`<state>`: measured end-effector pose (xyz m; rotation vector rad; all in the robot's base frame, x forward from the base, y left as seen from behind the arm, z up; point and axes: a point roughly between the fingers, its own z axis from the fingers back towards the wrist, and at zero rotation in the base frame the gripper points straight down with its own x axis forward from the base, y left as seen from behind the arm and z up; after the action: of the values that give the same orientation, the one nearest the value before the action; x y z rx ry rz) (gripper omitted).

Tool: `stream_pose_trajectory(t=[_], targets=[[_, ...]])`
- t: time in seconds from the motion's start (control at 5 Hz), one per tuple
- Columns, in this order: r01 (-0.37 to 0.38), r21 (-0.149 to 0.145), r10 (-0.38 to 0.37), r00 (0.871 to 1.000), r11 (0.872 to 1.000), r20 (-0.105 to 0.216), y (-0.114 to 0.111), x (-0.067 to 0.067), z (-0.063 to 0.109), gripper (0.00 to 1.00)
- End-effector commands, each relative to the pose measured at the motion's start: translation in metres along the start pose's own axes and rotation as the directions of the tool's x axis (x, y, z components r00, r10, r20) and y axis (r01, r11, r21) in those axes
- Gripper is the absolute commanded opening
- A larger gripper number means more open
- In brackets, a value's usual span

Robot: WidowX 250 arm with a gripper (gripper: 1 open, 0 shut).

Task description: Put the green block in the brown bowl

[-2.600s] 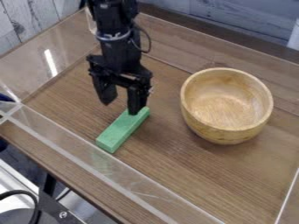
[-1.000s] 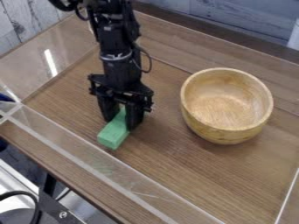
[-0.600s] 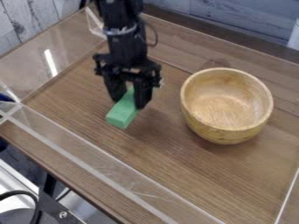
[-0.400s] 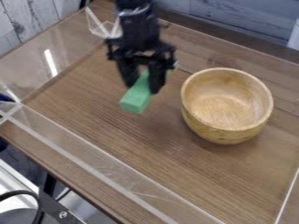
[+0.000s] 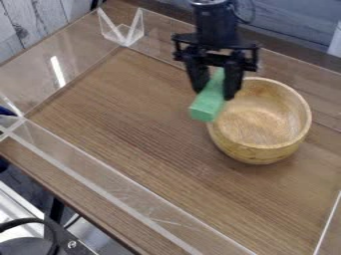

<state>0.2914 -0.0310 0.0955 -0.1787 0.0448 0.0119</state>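
My gripper (image 5: pixel 213 88) is shut on the green block (image 5: pixel 206 103), a bright green bar that hangs tilted from between the black fingers, lifted off the table. It hovers just left of and over the near-left rim of the brown bowl (image 5: pixel 273 134), a round tan wooden bowl with a pale grained inside. The block's upper end is hidden between the fingers.
A clear acrylic wall (image 5: pixel 80 174) runs along the front and left of the wooden table (image 5: pixel 107 110). A small clear stand (image 5: pixel 120 27) sits at the back left. A black cable (image 5: pixel 27 234) lies at the bottom left corner.
The gripper closed on the green block on the table, lifted it, and carried it up and to the right to the bowl's left rim.
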Motion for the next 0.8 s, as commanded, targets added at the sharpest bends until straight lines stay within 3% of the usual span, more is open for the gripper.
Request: stream_pose_trajectory(t=[0.0,0.6], targets=[[0.044,-0.002,-0.044,0.997,0.999,0.056,-0.023,0.015,0.008,0.00],[0.059,0.006,-0.059,0.997,0.998,0.046,-0.029,0.023,-0.003,0.00]])
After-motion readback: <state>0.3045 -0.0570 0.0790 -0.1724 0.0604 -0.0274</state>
